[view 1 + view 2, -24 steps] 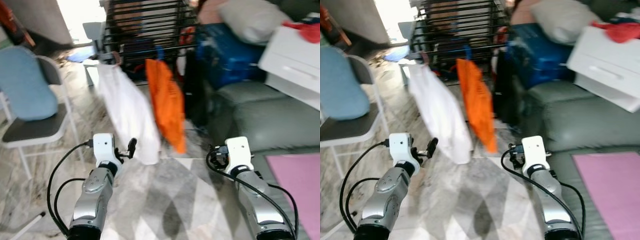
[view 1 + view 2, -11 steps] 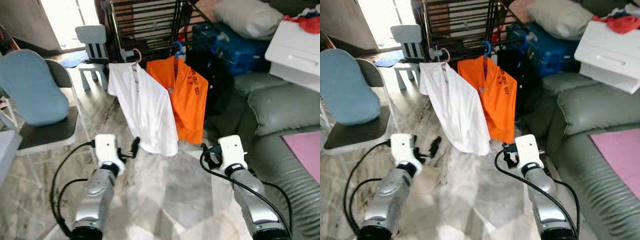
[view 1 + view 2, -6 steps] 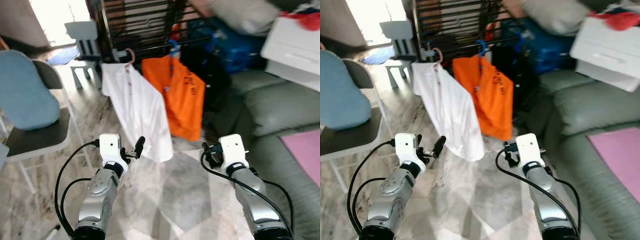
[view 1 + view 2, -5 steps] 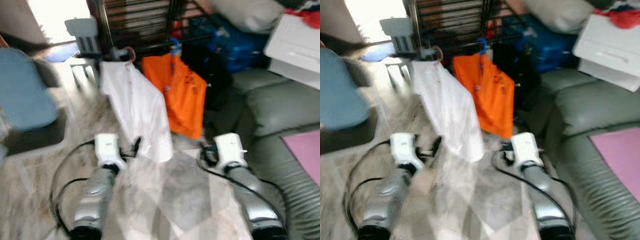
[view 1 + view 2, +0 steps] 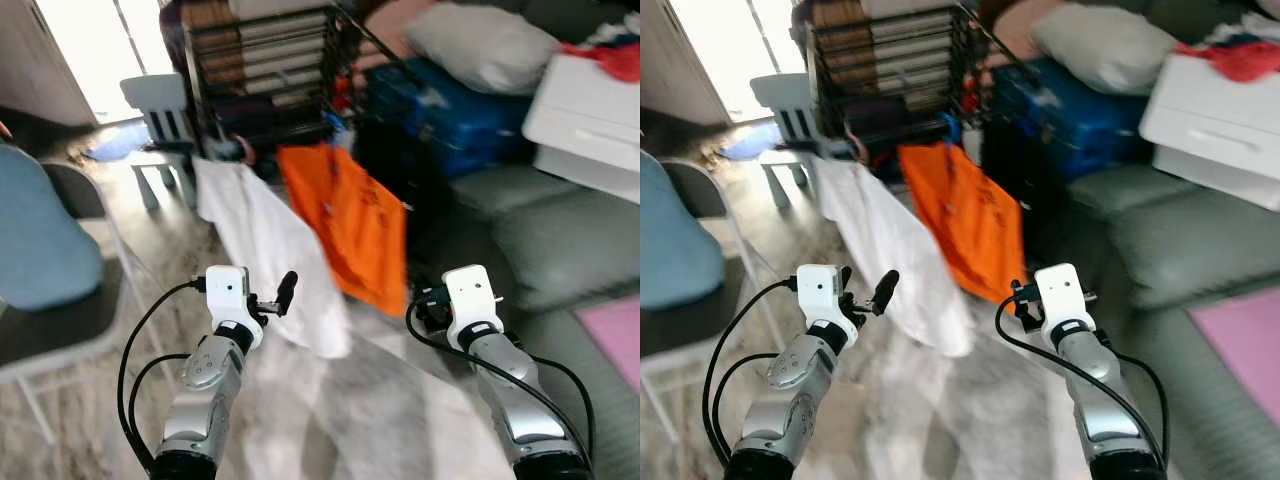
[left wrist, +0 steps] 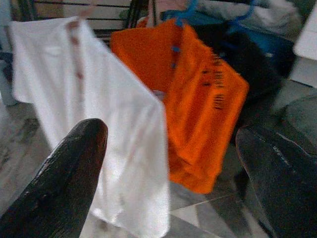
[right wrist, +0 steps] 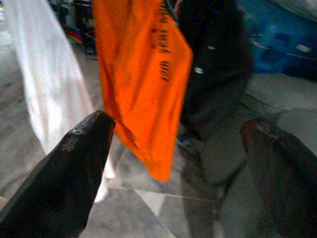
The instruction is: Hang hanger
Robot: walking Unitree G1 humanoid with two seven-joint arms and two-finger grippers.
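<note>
While I'm watching the feed, here's how it sits, near to far:
Left gripper [image 6: 163, 173]: raised low in front of me, fingers spread wide, nothing in them.
Right gripper [image 7: 173, 163]: same deal, wide apart and empty.
White shirt [image 5: 270, 250]: hangs just past the left gripper.
Orange shirt [image 5: 350, 225]: right beside the white one, on a blue hanger [image 6: 181, 9].
Drying rack [image 5: 270, 70]: black, both shirts hang off it.
Sofa [image 5: 560, 230]: grey-green, to my right.
</note>
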